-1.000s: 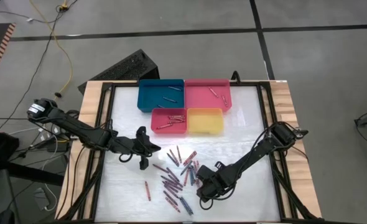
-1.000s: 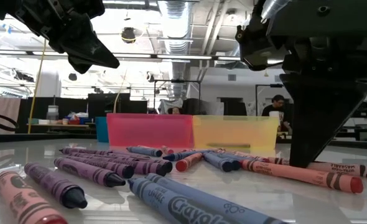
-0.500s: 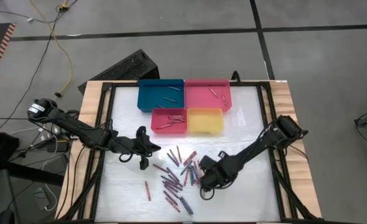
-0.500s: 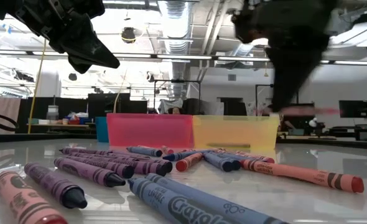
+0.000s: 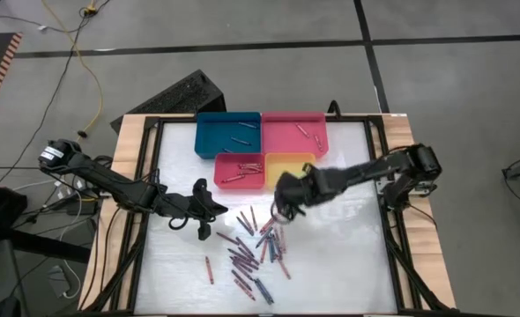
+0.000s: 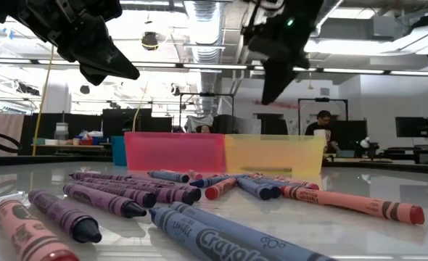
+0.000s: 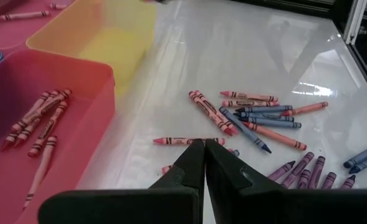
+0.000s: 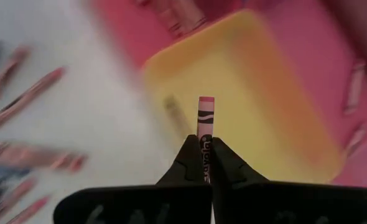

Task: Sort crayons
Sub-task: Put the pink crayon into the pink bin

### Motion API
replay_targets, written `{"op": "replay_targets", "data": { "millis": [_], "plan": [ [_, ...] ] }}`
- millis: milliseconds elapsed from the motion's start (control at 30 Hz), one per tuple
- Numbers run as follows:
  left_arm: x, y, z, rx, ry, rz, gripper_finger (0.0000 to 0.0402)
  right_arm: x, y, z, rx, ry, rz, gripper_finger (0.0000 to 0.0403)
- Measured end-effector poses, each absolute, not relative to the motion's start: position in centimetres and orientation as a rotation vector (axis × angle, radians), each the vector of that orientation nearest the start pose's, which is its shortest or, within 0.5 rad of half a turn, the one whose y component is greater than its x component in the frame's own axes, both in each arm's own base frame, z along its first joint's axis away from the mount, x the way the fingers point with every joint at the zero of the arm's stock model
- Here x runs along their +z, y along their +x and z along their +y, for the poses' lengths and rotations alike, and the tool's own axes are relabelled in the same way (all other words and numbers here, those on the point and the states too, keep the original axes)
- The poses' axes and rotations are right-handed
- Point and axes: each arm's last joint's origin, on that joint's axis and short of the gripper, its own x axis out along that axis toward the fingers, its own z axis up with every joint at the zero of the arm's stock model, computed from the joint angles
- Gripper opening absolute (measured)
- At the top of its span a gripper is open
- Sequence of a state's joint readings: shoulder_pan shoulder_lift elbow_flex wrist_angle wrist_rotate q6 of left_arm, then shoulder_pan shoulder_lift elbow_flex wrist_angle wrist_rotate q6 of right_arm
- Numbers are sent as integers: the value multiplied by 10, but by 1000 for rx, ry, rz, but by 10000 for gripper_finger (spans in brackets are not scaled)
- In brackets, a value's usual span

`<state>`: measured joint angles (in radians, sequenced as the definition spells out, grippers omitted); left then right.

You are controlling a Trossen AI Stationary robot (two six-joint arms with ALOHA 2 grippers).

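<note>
On the white table (image 5: 348, 255) my right pincer (image 5: 282, 204), having risen from the crayons (image 5: 251, 251) a moment ago, is pinching a pink crayon (image 8: 206, 118) just beside the yellow tray (image 5: 291, 172), while my left pincer (image 7: 204, 163) is waiting pressed together.

crayons (image 6: 199, 196) scattered on table (image 6: 359, 232), red tray (image 6: 174, 151), yellow tray (image 6: 274, 154) behind

I'm seeing a pink crayon (image 8: 206, 124) sticking up between my right gripper's (image 8: 201, 151) fingers. The other crayons (image 5: 253, 249), purple, blue, red and pink, are lying scattered flat on the table.
</note>
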<state>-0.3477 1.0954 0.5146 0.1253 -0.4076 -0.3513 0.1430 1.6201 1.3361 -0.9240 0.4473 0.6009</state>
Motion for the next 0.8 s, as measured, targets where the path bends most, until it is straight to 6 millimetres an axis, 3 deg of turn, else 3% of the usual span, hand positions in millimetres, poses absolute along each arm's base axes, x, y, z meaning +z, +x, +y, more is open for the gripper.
{"op": "replay_targets", "data": {
  "millis": [300,533,667,800],
  "plan": [
    [212,212,-65,132,-173,412,0,277,323,-54,-695,136,959,3],
    [212,212,-65,131,-162,416,0,283,316,-117,-817,162,875,3],
    [212,212,-65,130,-159,415,0,278,311,-149,-859,233,858,3],
    [212,212,-65,130,-159,418,0,260,310,-177,-877,289,887,3]
  ]
}}
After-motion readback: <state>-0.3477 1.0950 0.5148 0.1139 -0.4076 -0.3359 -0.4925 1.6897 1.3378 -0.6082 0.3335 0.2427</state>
